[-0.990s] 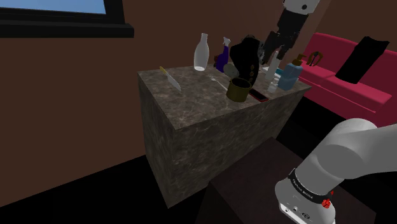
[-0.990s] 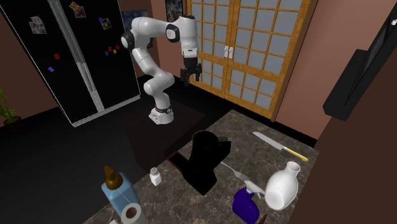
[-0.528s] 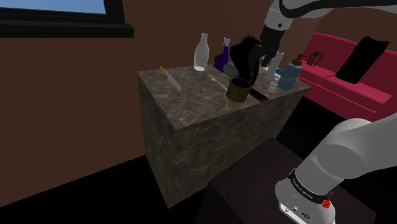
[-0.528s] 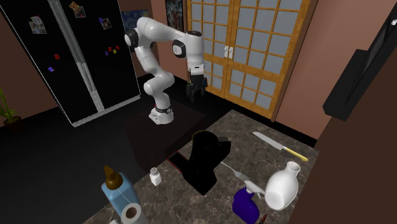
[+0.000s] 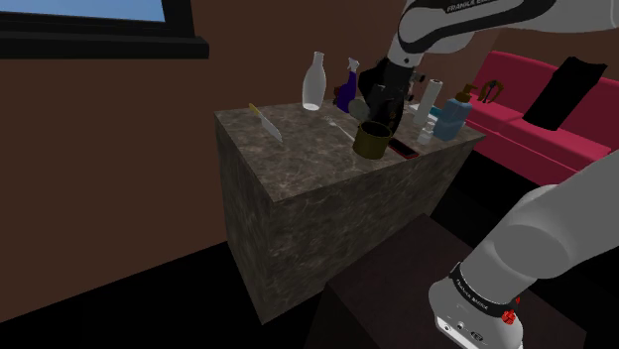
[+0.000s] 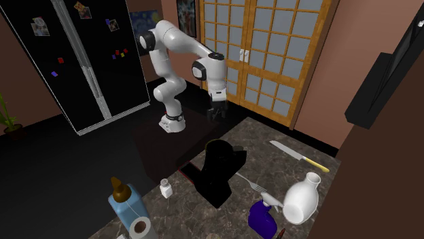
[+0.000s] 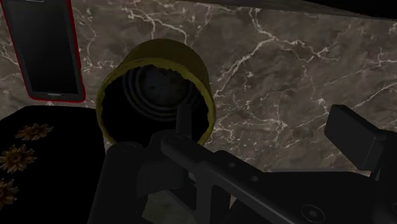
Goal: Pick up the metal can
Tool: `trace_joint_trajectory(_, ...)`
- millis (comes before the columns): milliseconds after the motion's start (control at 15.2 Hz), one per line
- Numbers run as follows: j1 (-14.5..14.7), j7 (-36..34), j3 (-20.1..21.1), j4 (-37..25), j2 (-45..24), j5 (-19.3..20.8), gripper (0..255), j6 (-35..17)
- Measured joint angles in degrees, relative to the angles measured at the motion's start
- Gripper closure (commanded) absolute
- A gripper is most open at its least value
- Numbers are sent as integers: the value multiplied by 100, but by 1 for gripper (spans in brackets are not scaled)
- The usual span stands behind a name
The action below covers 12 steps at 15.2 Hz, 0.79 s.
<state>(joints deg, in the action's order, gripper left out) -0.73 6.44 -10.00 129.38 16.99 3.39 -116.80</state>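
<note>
Can (image 7: pixel 156 89), olive-yellow, open-topped, upright on marble counter (image 7: pixel 286 76); jaws spread wide just above it, not touching

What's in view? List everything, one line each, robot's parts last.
counter: one, dark marbled, centre
can: one, dull yellow, counter's near edge
phone: one, black, red-rimmed, beside can
bag: one, black, behind can
bottle: one, white, counter's far edge
spray bottle: one, purple, beside bottle
knife: one, yellow-handled, the shoulder view's left
soap dispenser: one, blue, counter's sofa-side end
paper roll: one, white, beside dispenser
sofa: one, red, beyond counter
gripper: one, black, open, over can
</note>
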Motion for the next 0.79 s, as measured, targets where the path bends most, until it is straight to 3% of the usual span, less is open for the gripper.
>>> trace_joint_trajectory(396,-5,401,-206,-568,-1299,-319,0,-655)
trace_joint_trajectory(792,-8,489,-224,-485,-1656,-423,0,-1081)
